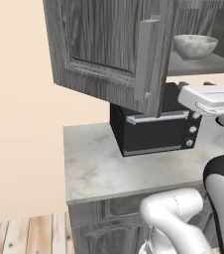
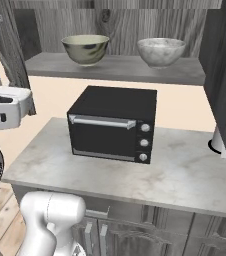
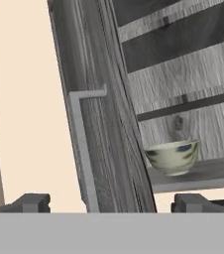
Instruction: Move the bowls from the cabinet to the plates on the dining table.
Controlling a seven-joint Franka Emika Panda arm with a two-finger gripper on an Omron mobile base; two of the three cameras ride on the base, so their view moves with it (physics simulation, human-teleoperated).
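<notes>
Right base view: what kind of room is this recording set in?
A kitchen, by the look of it, and a rendered one. An open wall cabinet holds two bowls, greenish and marbled, above a black countertop oven on a marble counter with cupboard fronts below.

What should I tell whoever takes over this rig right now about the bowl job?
End effector: open, empty, near the open door of the dark grey wood-grain cabinet.
Cream-rimmed greenish mottled bowl and pale marbled bowl: both on the cabinet shelf, apart, above the black countertop oven.
Done: cabinet opened.
Left: grasp each bowl and carry it to the plates on the dining table.
</notes>
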